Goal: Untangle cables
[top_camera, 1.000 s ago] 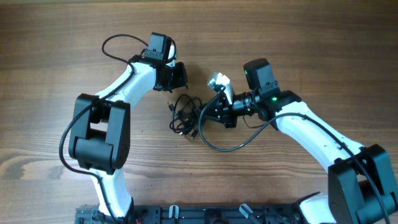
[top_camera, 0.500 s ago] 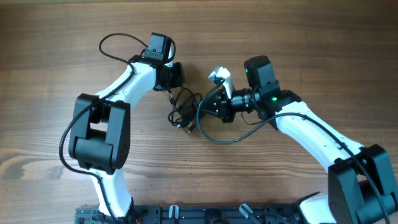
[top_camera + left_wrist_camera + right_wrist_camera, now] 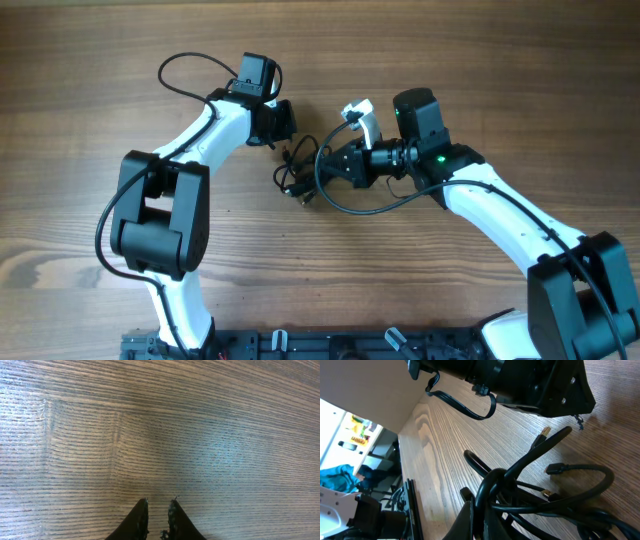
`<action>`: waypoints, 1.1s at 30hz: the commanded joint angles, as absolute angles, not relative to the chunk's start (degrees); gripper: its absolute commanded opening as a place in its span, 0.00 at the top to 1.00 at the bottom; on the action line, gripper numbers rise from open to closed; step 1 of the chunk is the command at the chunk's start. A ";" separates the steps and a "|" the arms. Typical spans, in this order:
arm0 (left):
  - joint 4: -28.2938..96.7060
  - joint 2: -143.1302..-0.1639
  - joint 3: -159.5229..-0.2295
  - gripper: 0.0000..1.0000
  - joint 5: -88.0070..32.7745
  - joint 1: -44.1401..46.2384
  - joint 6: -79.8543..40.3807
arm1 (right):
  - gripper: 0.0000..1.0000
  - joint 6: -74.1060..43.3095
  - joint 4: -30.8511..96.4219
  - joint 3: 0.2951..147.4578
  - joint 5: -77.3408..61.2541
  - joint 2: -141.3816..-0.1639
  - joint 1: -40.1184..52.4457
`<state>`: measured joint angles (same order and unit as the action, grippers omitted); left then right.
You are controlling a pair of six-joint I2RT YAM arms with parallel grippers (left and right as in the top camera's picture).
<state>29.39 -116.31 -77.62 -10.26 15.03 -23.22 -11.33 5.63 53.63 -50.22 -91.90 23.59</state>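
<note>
Item under inspection: thin black cables (image 3: 298, 175) in one knotted tangle, held up over the brown wood-grain bench (image 3: 100, 60) between the two arms. The right wrist view shows a gold-tipped plug (image 3: 545, 431) sticking out of the bundle. The right tool (image 3: 325, 168) touches the tangle's right edge, clamped on a gathered bunch of strands. The left tool (image 3: 159, 507) sits just above the tangle. Its fingertips (image 3: 141, 510) stand narrowly apart over bare wood, and whether a strand is pinched cannot be told. A thicker black arm wire (image 3: 365, 208) loops beside the tangle.
</note>
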 commanded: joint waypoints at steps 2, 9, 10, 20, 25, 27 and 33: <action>29.36 -116.68 -77.17 0.82 -9.30 14.70 -23.38 | 0.96 -4.62 5.19 54.74 -59.86 -92.42 23.77; 29.39 -116.68 -77.17 0.80 -12.67 12.82 -23.35 | 0.96 1.58 5.41 54.74 -67.90 -92.42 23.77; 29.34 -116.68 -77.17 0.80 -14.74 12.34 -23.33 | 0.96 1.89 5.43 54.74 -68.25 -92.42 23.77; 29.21 -116.68 -77.17 0.82 -21.63 8.82 -23.33 | 0.96 4.54 6.48 54.74 -70.83 -92.42 23.77; 29.43 -116.68 -77.17 0.86 -18.52 8.82 -23.33 | 0.96 4.51 6.52 54.74 -70.65 -92.42 23.77; 29.69 -116.68 -77.17 0.88 -16.60 8.82 -23.35 | 0.96 4.49 6.74 54.74 -70.13 -92.42 23.77; 29.82 -116.68 -77.17 0.88 -16.43 8.82 -23.35 | 0.96 -1.65 6.66 54.74 -62.39 -92.42 23.77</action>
